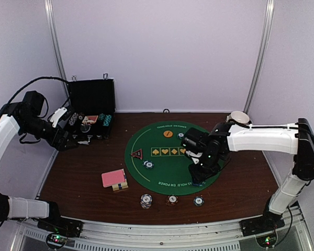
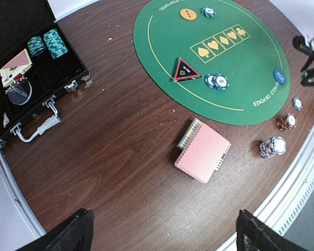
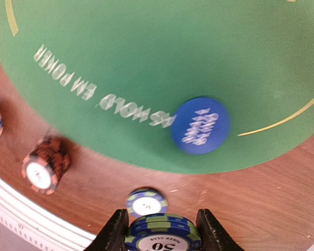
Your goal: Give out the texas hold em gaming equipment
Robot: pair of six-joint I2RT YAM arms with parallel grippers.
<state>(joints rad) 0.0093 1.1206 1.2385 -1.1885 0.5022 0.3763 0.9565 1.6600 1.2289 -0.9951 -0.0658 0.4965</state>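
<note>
My right gripper (image 3: 162, 236) is shut on a small stack of blue-and-green poker chips (image 3: 162, 230), held just above the wood by the near rim of the green round mat (image 1: 170, 157). Below it lies a single blue chip (image 3: 146, 202), and a blue marker disc (image 3: 200, 125) rests on the mat's edge. Pink-backed cards (image 2: 203, 152) lie on the wood left of the mat. On the mat sit the triangle marker (image 2: 186, 70), two chips (image 2: 216, 81) and the orange disc (image 2: 188, 14). My left gripper (image 2: 165, 232) hangs open high over the table's left side, nothing between its fingers.
The open black case (image 1: 91, 107) stands at the back left with chips and cards inside. Three chip stacks (image 1: 146, 201) (image 1: 172, 200) (image 1: 199, 200) line the front edge. A white bowl (image 1: 239, 117) sits behind the right arm. The metal table rail runs close to the chips.
</note>
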